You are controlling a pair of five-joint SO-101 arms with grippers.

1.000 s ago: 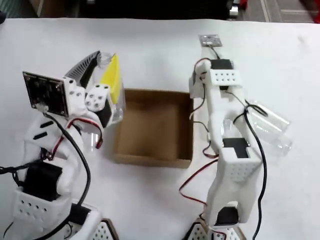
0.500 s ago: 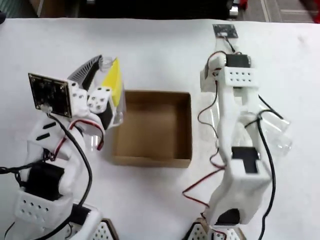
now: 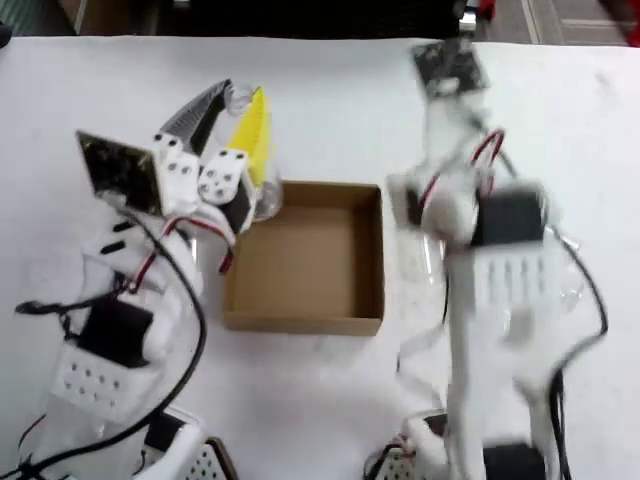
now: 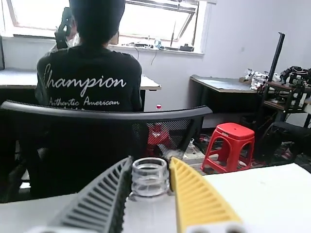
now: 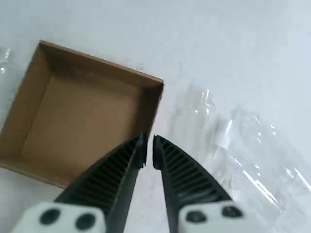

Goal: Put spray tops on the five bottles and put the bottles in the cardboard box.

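Left gripper [image 3: 242, 97], one finger grey and one yellow, is clenched on the neck of a clear bottle [image 4: 149, 178]. The bottle's threaded mouth stands open between the fingertips in the left wrist view. From the high view the bottle's body runs back along the gripper and ends just beside the far left corner of the cardboard box [image 3: 310, 265]. The box sits on the white tabletop [image 3: 330, 110] between the two arms, open side up, its brown floor bare. On its other side the right arm [image 3: 495, 270] reaches forward over the tabletop, blurred in the high view. The right gripper [image 5: 148, 148] is closed on nothing, its two dark ribbed fingers [image 5: 116, 170] drawn together with only a sliver of gap at the tips. In the right wrist view it hangs over the box wall that faces the loose bottles [image 5: 243, 155]. These clear plastic bottles lie on their sides on the tabletop just beside the box, partly under the right arm; their number cannot be told. Beyond the tabletop, the left wrist view takes in a black mesh chair [image 4: 97, 141] and a red stool [image 4: 228, 145].
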